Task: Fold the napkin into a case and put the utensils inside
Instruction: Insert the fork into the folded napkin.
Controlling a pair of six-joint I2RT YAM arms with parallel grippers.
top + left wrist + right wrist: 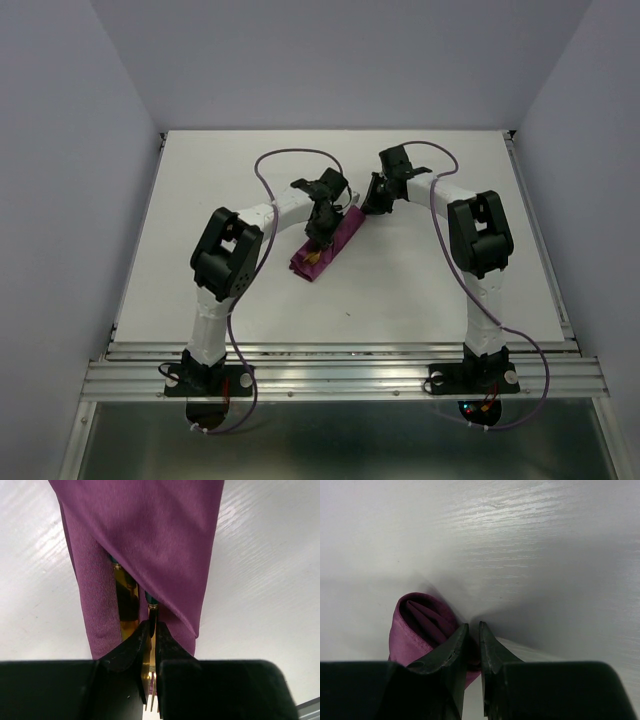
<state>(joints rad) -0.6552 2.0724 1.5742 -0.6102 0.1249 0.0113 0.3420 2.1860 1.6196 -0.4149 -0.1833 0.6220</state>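
Case: the napkin is already folded into a narrow layered plum strip, the case (338, 240). It lies slantwise on the white table (430, 290) at centre frame in the top view. In the left wrist view a diagonal flap forms the pocket mouth.
Knife: the knife (127, 597) shows its gold blade in the pocket mouth at the centre of the left wrist view, with the handle tucked under the flap.
Fork: the fork (152, 616) lies just right of the knife. Its gold neck is outside the pocket and its tines poke out below the fingers at the bottom edge.
Left gripper: the left gripper (151, 632) is clenched on the fork's gold neck, fingertips almost meeting around it. Judged reason: gripping the exposed end lets the handle be slid deeper along the strip.
Right gripper: the right gripper (473, 630) sits at the strip's upper-right end in the top view. Its jaws are drawn to a thin slit, with the tips at the rolled cloth edge. Judged reason: it steadies that end so the case does not slide as the fork is pushed.
Right grip, unresolved: cannot tell whether a fold is pinched or the tips merely rest beside it.
Hidden: both black handles are under the flap except for their dark tips, so their depth is not visible.
Cut off: the left wrist body crops the fork tines, and the right fingers cover the case's lower part.
Hard to read: in the top view the utensils are only an orange-gold fleck at the strip's lower-left end.
Stage (judgement): late, with both utensils partly in.
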